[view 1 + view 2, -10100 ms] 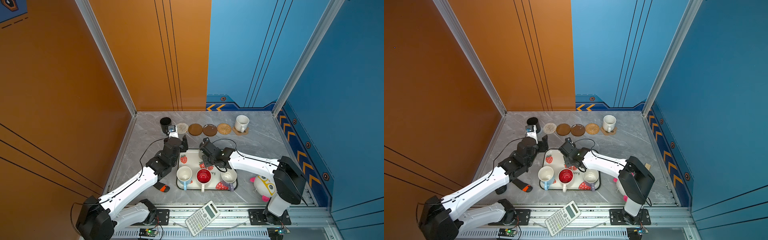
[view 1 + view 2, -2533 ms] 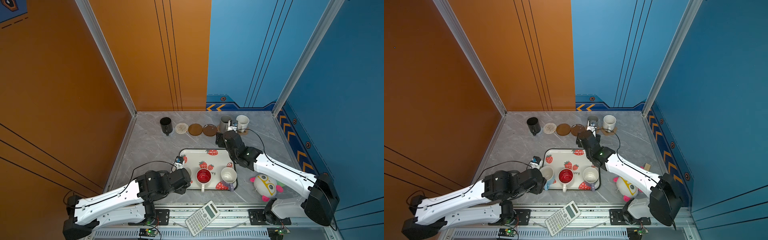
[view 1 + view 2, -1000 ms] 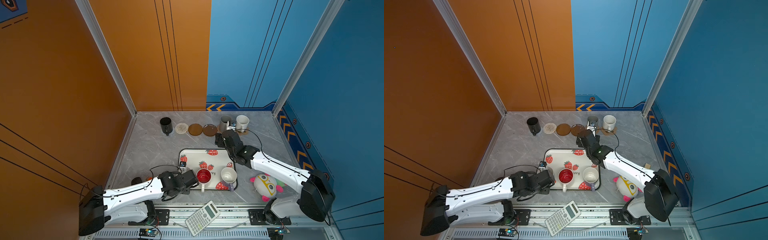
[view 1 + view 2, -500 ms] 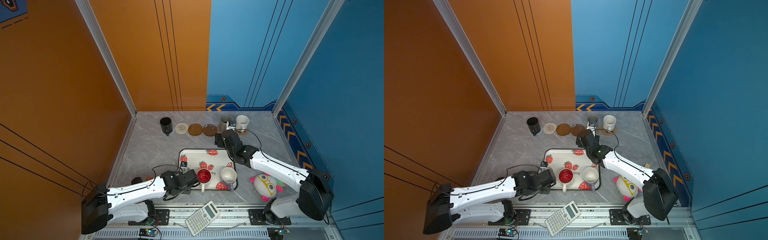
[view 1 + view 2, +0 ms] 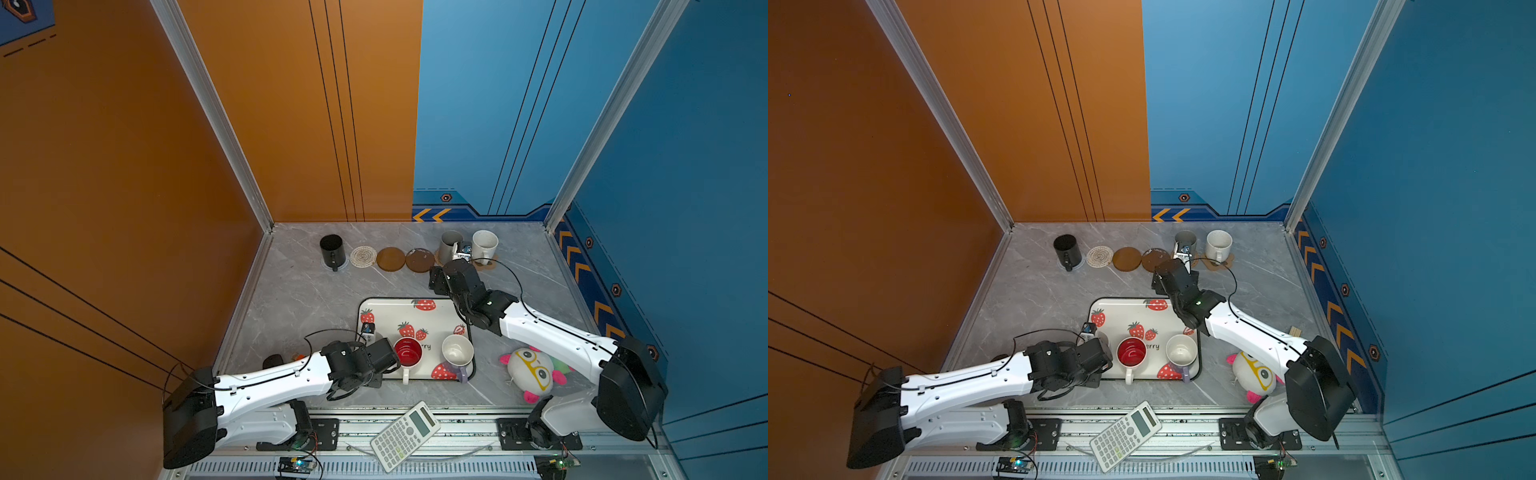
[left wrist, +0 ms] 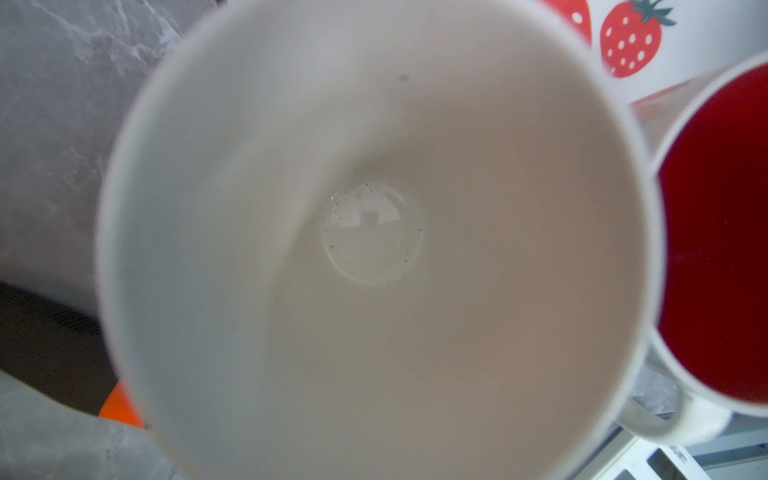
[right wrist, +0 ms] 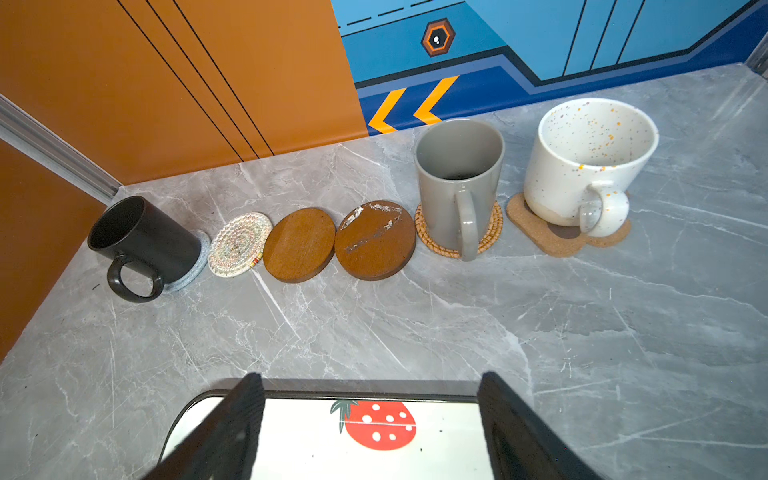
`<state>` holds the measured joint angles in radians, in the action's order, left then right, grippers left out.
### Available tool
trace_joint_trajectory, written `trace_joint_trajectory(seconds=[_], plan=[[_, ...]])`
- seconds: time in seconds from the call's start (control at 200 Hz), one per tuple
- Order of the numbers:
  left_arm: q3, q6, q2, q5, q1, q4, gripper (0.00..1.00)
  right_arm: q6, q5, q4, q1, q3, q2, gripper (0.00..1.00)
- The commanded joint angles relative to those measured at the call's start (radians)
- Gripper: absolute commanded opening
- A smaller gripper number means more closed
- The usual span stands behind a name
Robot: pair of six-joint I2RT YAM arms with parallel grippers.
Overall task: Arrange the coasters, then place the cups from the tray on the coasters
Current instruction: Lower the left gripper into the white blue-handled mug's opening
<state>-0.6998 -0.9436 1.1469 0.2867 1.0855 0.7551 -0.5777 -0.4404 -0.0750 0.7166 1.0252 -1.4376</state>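
Lower centre of a top view: left gripper (image 5: 381, 356) low over a white-inside mug (image 6: 374, 249) at the lower-left part of the tray (image 5: 395, 309). Fingers hidden, so impossible to tell if clenched. To its right on the tray: red-inside mug (image 5: 408, 353), lavender mug (image 5: 457, 352). Right gripper (image 7: 370, 380) released, empty, over the tray's upper rim. Upper row: black mug (image 7: 145, 241), grey mug (image 7: 457, 183), speckled mug (image 7: 582, 166), each on one of the coasters (image 7: 492, 230); three others bare between black and grey.

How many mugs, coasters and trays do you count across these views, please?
Handled ceramic mugs: 6 (black, plain grey, speckled white, red-lined, lavender-handled, white-lined)
Flat coasters: 6 (grey woven, white woven, brown disc, scuffed brown disc, tan woven, cork paw)
White strawberry-print tray: 1
Total: 13
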Motion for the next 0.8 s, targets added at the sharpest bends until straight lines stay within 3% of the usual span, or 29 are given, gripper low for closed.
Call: trace_joint_trajectory(seconds=[0.0, 0.796], plan=[[0.006, 0.0, 0.009, -0.003, -0.01, 0.001, 0.0, -0.011, 0.013, 0.009, -0.008, -0.011, -0.01, 0.8], [-0.062, 0.047, -0.044, 0.08, 0.012, 0.023, 0.0, -0.011, 0.019, 0.006, -0.008, -0.018, -0.004, 0.8]])
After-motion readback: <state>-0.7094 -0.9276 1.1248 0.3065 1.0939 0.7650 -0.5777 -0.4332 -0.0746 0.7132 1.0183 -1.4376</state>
